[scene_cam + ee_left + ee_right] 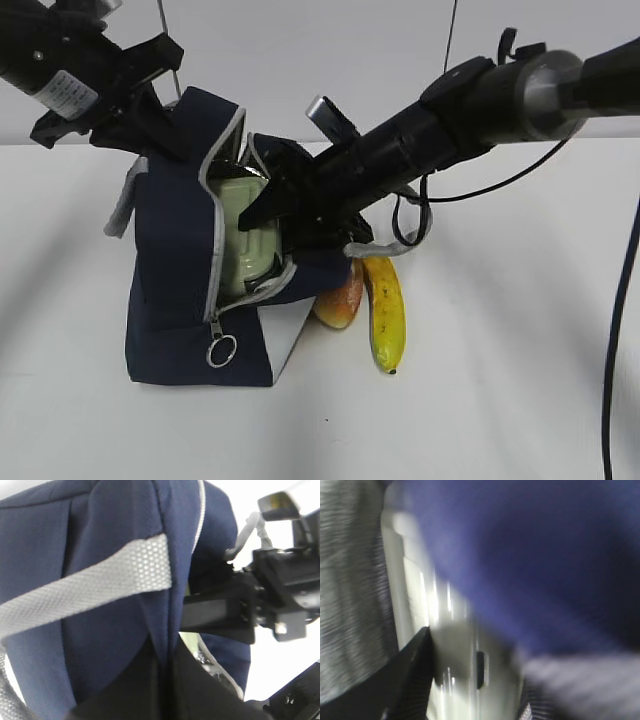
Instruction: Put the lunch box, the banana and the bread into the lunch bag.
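Observation:
The navy lunch bag [175,290] stands on the table with its top unzipped. My left gripper [165,140] is shut on the bag's upper flap and holds the mouth open; in the left wrist view its jaws pinch a fold of navy fabric [115,605]. My right gripper [265,215] reaches into the opening and grips the lunch box [245,235], whose pale green lid shows inside the bag. Up close, one dark finger [405,680] presses the lunch box [450,645]; the other finger is hidden by blur. The bread [340,300] and the banana [385,310] lie on the table beside the bag's right side.
A zipper ring pull [222,351] hangs at the bag's front corner. One grey strap handle [90,590] crosses the bag's side. The right arm's black cable [410,220] loops down just above the banana. The white table [500,380] spreads to the right and front.

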Robot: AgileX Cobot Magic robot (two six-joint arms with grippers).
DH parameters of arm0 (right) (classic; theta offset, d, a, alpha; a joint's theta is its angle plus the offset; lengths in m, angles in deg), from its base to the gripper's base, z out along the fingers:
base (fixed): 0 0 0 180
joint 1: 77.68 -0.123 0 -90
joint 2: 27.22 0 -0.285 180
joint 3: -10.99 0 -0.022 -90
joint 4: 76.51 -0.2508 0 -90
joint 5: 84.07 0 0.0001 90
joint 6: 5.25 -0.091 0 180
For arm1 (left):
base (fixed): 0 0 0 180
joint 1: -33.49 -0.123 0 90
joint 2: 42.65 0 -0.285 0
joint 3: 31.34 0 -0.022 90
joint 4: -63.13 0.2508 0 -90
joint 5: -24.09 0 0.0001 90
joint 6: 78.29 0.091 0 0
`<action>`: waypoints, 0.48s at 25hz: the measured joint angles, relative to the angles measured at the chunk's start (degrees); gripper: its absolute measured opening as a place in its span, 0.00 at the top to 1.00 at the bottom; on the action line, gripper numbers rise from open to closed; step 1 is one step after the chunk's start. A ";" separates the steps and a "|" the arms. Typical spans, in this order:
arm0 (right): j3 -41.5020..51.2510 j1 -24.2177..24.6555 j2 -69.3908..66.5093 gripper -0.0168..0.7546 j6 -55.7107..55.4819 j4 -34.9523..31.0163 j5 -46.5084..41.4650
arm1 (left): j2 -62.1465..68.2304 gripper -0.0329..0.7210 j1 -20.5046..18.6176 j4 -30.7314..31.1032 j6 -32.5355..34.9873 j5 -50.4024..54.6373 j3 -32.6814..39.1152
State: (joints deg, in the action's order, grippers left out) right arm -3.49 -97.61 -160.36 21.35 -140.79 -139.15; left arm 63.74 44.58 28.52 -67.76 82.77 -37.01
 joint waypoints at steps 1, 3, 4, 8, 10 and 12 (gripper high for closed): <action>-0.23 0.00 -0.87 0.49 -0.10 -0.11 0.11 | 0.00 0.96 0.00 0.00 0.00 0.00 0.00; -0.45 0.00 -2.12 0.49 -0.33 -0.47 0.52 | 0.00 0.96 0.00 0.00 0.00 0.00 0.00; -0.58 0.00 -2.62 0.49 -0.44 -0.61 0.64 | 0.00 0.96 0.00 0.05 0.00 0.00 0.00; -0.95 0.00 -4.11 0.49 -0.66 -1.57 0.76 | 0.00 0.96 0.00 0.26 0.12 0.12 0.00; -1.20 0.00 -4.47 0.48 -0.85 -1.81 0.76 | 0.00 0.96 0.00 0.32 0.12 0.11 0.00; -1.28 0.00 -4.60 0.46 -0.85 -1.81 0.63 | 0.00 0.96 0.00 0.42 0.12 0.11 0.00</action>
State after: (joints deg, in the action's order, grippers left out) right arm -4.77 -97.61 -164.96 20.50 -142.60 -138.51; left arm 63.74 44.58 28.94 -67.64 82.89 -37.01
